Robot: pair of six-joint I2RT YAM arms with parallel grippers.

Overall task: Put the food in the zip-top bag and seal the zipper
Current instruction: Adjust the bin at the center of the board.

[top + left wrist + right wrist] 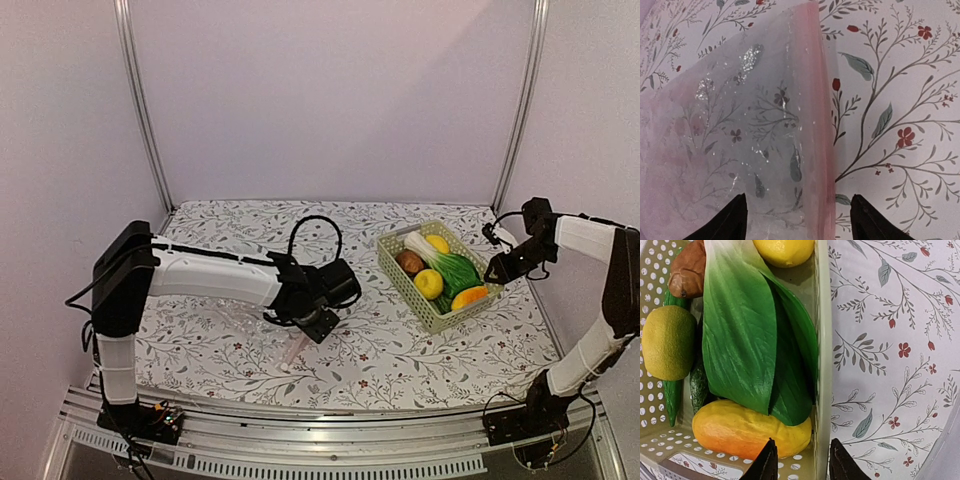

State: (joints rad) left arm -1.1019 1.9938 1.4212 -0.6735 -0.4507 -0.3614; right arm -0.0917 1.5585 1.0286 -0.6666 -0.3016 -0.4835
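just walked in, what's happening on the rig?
Nothing is bagged yet. The left claw is open, low over the zip-top bag, which lies on the table, with its fingers either side of the pink zipper. The right claw is at the green basket, jaws apart astride its rim beside the orange piece. The food is all in the basket, and neither claw holds anything.

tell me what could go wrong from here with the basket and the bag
1. The right jaws straddle the basket wall beside the orange piece; closing could grab that wall, not food.
2. The bag looks flat; the left jaws, open over its zipper, could pinch both layers shut.
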